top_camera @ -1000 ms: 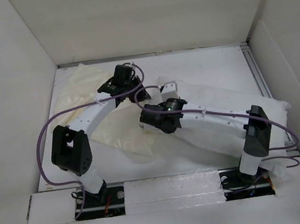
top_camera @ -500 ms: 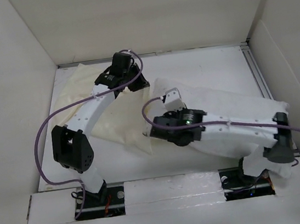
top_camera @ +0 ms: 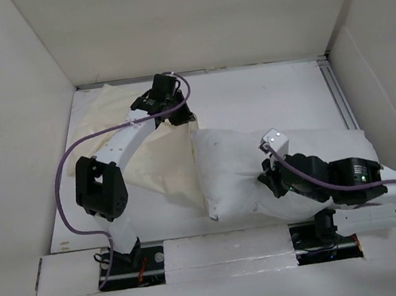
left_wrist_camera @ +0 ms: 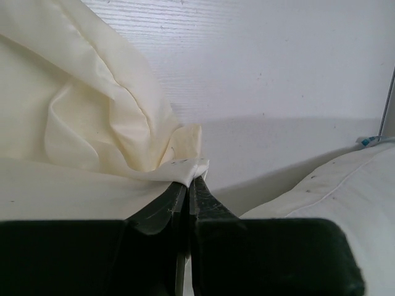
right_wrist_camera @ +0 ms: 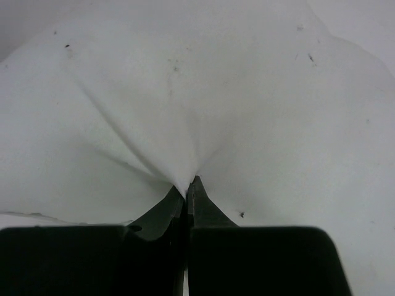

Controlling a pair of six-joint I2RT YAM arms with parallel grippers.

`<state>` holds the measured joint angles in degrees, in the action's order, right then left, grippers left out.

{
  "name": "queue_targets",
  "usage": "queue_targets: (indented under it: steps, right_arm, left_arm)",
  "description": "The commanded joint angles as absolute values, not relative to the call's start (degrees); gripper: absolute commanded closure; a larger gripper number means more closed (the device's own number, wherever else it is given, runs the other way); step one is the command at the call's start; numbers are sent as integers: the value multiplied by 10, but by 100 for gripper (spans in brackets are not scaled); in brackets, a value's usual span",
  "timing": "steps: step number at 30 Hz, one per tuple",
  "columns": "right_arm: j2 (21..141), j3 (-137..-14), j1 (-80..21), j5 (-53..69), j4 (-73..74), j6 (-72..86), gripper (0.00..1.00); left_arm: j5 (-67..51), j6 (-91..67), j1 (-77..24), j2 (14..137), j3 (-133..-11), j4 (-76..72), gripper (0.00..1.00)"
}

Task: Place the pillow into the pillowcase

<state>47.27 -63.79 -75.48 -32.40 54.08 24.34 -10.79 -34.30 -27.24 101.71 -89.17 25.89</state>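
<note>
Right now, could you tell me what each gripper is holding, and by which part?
The left gripper pinches the pillowcase at a folded edge; the right gripper pinches a tuck of surface fabric on the pillow.

Overhead cam fr behind; wrist cams close-up, all share pillow (top_camera: 237, 165).

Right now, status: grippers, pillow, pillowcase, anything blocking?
Left gripper shut on pillowcase edge. Right gripper shut on pillow fabric. Pillow not yet in, lying beside pillowcase. No obstruction seen.
</note>
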Motion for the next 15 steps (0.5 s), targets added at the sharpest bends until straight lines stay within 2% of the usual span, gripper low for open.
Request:
queue_targets:
  steps: [1, 3, 5, 9, 15]
  right_arm:
    - [467, -629, -762, -236, 464, 200, 100]
    - [448, -613, -762, -150, 432, 177, 100]
    - [423, -599, -762, -128, 407, 165, 100]
    - [417, -593, -762, -220, 440, 212, 100]
    - [475, -599, -716, -248, 448, 225, 100]
  left_arm:
    - [-98, -332, -270, 994, -882, 254, 100]
    - [-98, -326, -270, 994, -882, 249, 100]
    - [-98, -326, -270, 994, -888, 257, 100]
    - [-98, -321, -270, 980, -888, 257, 100]
    - [-98, -321, -270, 969, -881, 257, 100]
